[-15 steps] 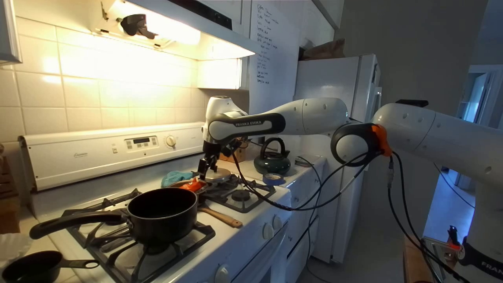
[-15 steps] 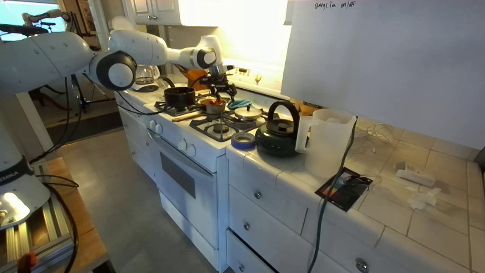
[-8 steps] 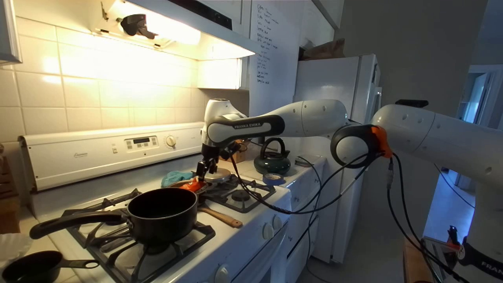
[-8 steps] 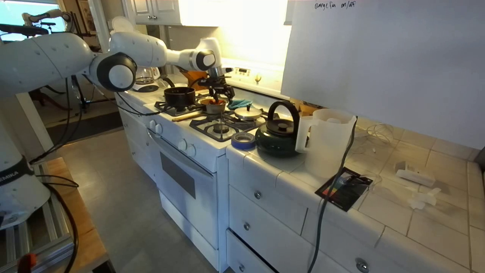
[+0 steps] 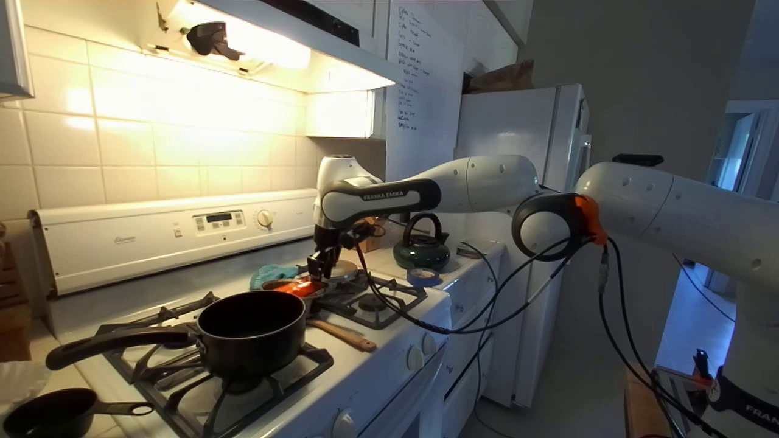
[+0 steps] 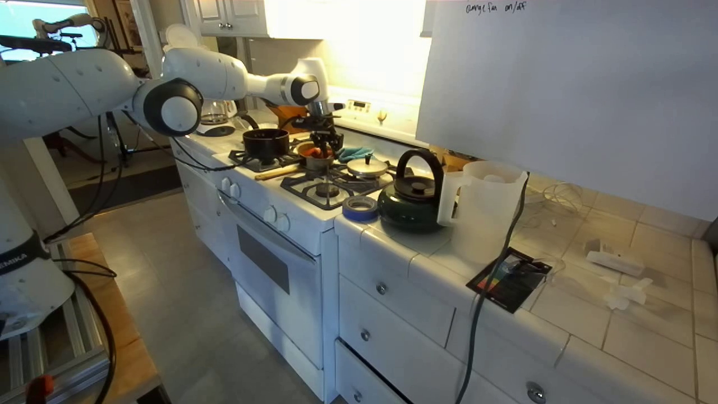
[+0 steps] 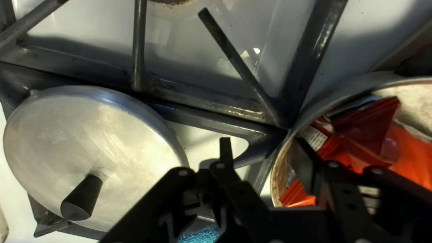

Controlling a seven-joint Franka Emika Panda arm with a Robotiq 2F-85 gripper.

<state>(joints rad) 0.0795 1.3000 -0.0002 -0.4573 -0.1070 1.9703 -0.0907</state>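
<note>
A round metal pan [image 7: 281, 179] with a browned rim holds crumpled red-orange packets [image 7: 368, 141]. My gripper [image 7: 265, 150] is open over the pan's near side, its jaws apart but not at full width. One of its fingers [image 7: 305, 162] reaches inside the pan among the packets; the other stands outside, so the rim lies between them. Whether either touches the wall I cannot tell. In both exterior views the gripper [image 5: 316, 277] [image 6: 330, 148] points down at the pan [image 6: 316, 163], and the packets [image 5: 299, 288] show above the rim.
Beside the pan lies a metal lid [image 7: 101, 135] with a black knob, on the stove grate [image 7: 216, 125]. A blue cloth [image 5: 271, 277] sits behind. A black saucepan [image 5: 252, 340], wooden handle [image 5: 344, 336], green kettle [image 6: 412, 207], blue tape [image 6: 359, 208] and pitcher [image 6: 485, 219] stand around.
My gripper came down a little toward the pan, and its jaws have drawn closer together. The pan and the red packets look slightly shifted and tilted compared with half a second ago.
</note>
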